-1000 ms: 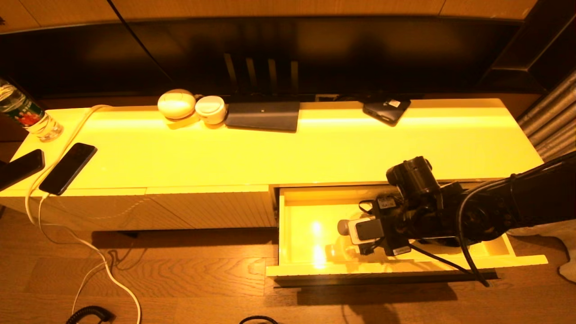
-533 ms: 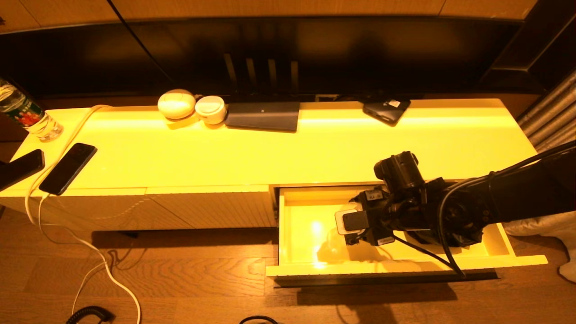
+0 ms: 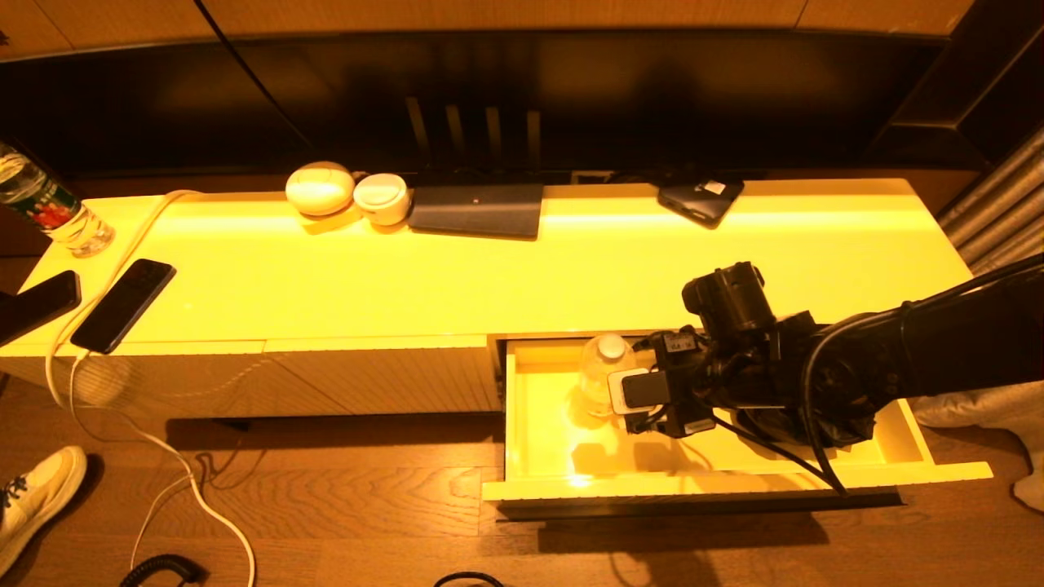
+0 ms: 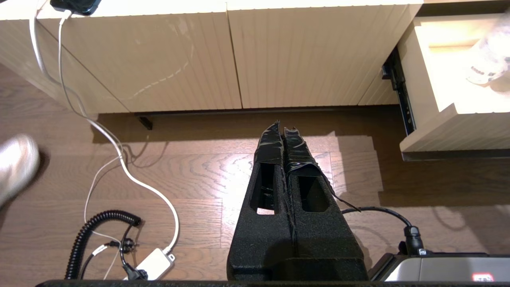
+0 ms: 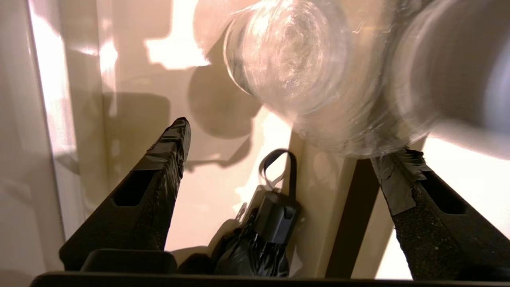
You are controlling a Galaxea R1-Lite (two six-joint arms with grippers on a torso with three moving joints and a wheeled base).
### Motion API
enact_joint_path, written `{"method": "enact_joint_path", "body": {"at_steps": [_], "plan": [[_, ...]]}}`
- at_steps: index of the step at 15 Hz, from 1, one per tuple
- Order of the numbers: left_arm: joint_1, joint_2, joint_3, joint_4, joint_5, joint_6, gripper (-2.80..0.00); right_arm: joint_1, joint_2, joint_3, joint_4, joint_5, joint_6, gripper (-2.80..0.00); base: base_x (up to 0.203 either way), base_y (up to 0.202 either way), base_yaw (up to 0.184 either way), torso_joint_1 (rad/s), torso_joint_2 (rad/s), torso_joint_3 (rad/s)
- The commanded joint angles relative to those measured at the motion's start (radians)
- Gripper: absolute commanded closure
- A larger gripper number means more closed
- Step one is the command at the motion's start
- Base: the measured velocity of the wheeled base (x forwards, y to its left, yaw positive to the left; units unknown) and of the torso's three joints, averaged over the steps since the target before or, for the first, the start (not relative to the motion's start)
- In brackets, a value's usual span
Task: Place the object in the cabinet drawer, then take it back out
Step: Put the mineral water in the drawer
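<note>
At the far left of the cabinet top stands a labelled water bottle (image 3: 45, 208), and near it lie two dark phones (image 3: 122, 305), one with a white cable (image 3: 155, 440) running down to the wooden floor. A pale shoe (image 3: 37, 497) shows at the floor's left edge. The left gripper (image 4: 283, 131) hangs over the floor in front of the ribbed cabinet fronts (image 4: 159, 59), its two taped fingers pressed together with nothing between them. Along the back of the top sit two round white items (image 3: 347, 191), a flat dark slab (image 3: 477, 209) and a dark device (image 3: 700, 200).

The cabinet drawer (image 3: 538, 489) is pulled out at the right. Inside it, near the back wall and toward the drawer's left half, a clear plastic bottle (image 3: 603, 371) stands on the glossy bottom, its long axis about vertical and its cap pointing up. Just to its right the right gripper (image 5: 279, 139) reaches into the drawer, fingers (image 5: 167, 143) spread wide. In the right wrist view the bottle is blurred between and beyond the tips; whether either finger touches it cannot be told.
</note>
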State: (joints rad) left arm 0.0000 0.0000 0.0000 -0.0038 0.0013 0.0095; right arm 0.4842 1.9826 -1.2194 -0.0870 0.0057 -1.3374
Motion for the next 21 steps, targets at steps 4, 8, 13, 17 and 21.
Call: {"method": "enact_joint_path", "body": {"at_steps": [4, 8, 13, 17, 21], "plan": [[0.000, 0.000, 0.002, -0.001, 0.000, 0.000, 0.00, 0.009, -0.048, 0.010, 0.006, 0.000, 0.035, -2.80, 0.000, 0.000, 0.000, 0.000, 0.00, 0.000], [0.000, 0.000, 0.002, 0.001, 0.000, 0.000, 0.00, -0.017, -0.114, 0.017, 0.025, 0.003, 0.041, -2.80, 0.000, 0.000, 0.000, 0.000, 0.00, 0.000], [0.000, 0.000, 0.002, -0.001, 0.000, 0.000, 0.00, -0.039, -0.186, 0.055, 0.027, 0.012, 0.243, -2.80, 0.000, 0.000, 0.000, 0.000, 0.00, 0.000], [0.000, 0.000, 0.002, -0.001, 0.000, 0.000, 0.00, -0.030, -0.205, 0.088, 0.026, 0.065, 0.576, -2.80, 0.000, 0.000, 0.000, 0.000, 0.00, 0.000], [0.000, 0.000, 0.002, -0.001, 0.000, 0.000, 0.00, -0.004, -0.176, 0.066, 0.013, 0.111, 0.749, -2.80, 0.000, 0.000, 0.000, 0.000, 0.00, 0.000]]}}
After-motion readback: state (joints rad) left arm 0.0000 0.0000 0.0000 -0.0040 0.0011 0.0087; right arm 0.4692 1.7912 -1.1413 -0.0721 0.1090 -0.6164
